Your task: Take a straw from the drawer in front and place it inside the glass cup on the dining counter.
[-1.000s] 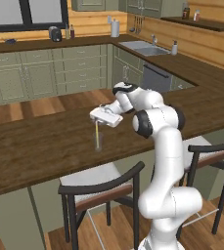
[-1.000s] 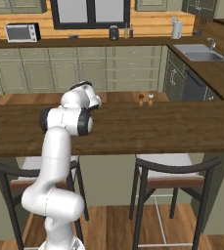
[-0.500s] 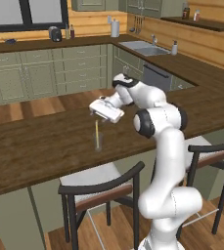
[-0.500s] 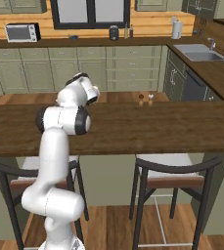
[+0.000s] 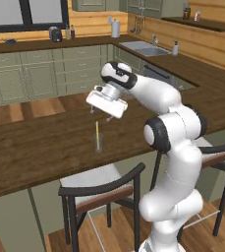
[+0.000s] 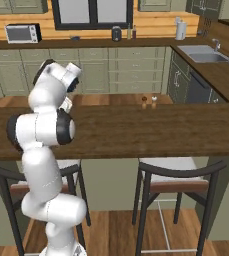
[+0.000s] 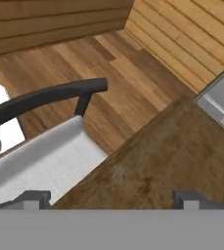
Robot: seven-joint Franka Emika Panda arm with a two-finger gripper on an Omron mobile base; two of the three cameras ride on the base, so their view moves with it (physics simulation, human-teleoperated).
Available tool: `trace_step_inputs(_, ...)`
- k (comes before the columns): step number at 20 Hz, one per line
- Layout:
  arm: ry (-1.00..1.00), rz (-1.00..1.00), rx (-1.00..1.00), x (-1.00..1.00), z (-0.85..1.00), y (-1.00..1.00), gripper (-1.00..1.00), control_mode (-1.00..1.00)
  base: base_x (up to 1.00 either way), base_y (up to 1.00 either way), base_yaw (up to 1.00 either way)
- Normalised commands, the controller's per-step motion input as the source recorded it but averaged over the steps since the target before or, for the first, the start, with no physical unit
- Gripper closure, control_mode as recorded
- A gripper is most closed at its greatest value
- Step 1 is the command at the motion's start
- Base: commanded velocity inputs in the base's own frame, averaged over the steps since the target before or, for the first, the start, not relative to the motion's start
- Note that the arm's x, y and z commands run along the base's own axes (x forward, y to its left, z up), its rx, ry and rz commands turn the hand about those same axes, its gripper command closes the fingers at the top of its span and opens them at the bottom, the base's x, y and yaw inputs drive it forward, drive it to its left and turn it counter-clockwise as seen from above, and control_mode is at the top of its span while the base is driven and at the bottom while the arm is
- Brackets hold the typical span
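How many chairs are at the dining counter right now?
2. One chair stands at the counter's near edge, right of the arm. The other chair is on the arm's left, just below the cup. More may sit out of frame.

White Franka arm w/ dark joints reached fwd, elbow bent; two-finger gripper point(image 5: 105, 114) hung tilted above dark-brown dining counter point(image 5: 40, 142), jaws wide apart, nothing held.

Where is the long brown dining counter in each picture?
Left base view: the dining counter runs across the middle, from the left edge to behind the arm.
Right base view: the counter is a wide band across the middle, from edge to edge.
Hand view: the counter fills the lower right, seen from above.
Shared landmark: a dark-framed chair with a pale seat at its edge.
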Motion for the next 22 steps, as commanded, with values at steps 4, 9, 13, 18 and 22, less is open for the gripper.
trace_step_inputs(4, -0.90, 0.02, -0.37, -1.00, 0.23, 0.26, -1.00, -1.00, 0.00, 0.00, 0.00)
trace_step_inputs(9, -0.57, 0.08, -0.24, -1.00, 0.40, 0.10, -1.00, -1.00, 0.00, 0.00, 0.00)
trace_step_inputs(13, -0.29, 0.12, -0.16, -1.00, 0.36, 0.00, -1.00, -1.00, 0.00, 0.00, 0.00)
trace_step_inputs(18, -0.13, 0.11, -0.21, -1.00, 0.13, 0.00, -1.00, -1.00, 0.00, 0.00, 0.00)
trace_step_inputs(22, -0.05, 0.06, -0.15, -1.00, 0.00, -0.09, -1.00, -1.00, 0.00, 0.00, 0.00)
